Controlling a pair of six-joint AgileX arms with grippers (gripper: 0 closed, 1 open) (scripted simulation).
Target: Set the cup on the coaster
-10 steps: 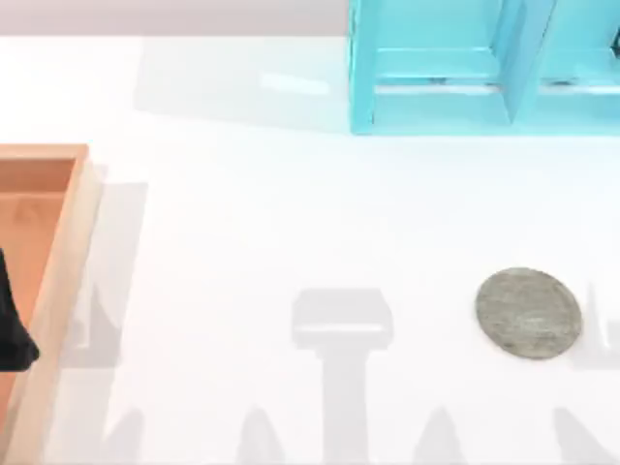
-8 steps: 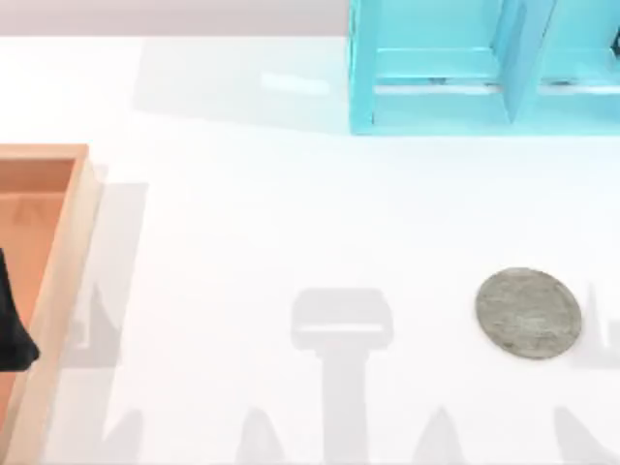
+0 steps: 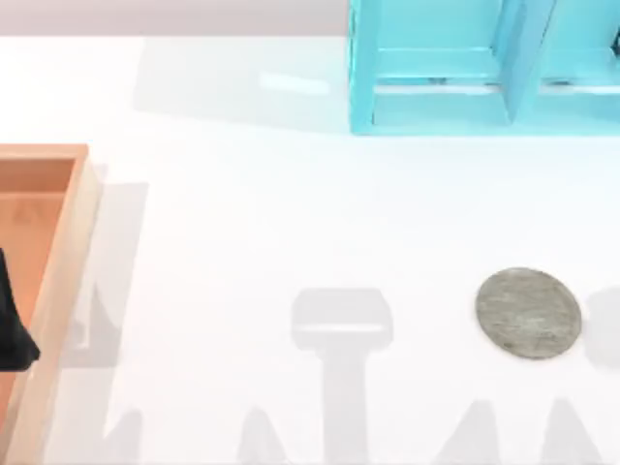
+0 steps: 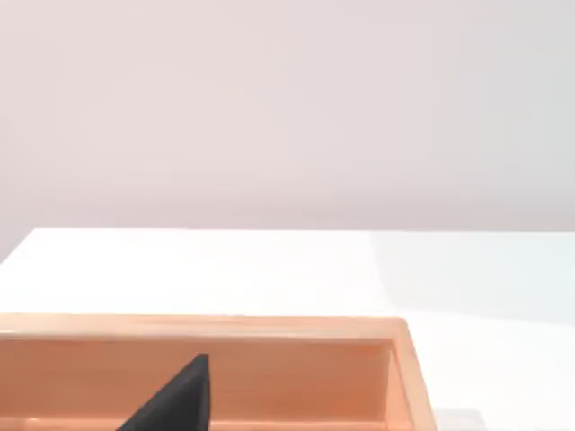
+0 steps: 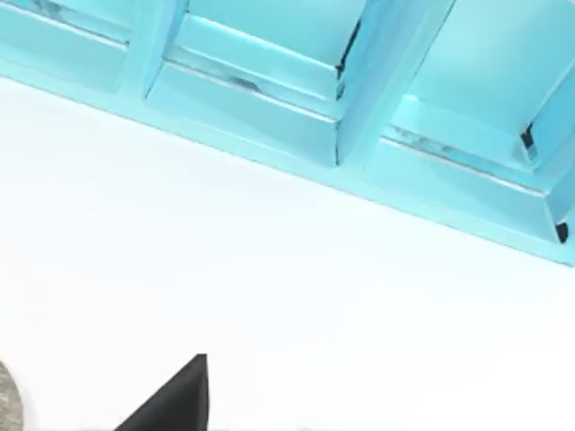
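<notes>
The flat round grey coaster with a speckled, stone-like face (image 3: 528, 313) lies bare on the white table (image 3: 291, 223) toward its right side, well apart from the light wooden tray (image 3: 60, 271) at the left edge and the turquoise shelf unit (image 3: 455, 68) at the back.

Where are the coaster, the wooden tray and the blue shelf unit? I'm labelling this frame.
coaster (image 3: 528, 313), top view, middle of its speckled face.
wooden tray (image 3: 60, 281), top view, its right-hand rim.
blue shelf unit (image 3: 521, 58), top view, its upright divider.
</notes>
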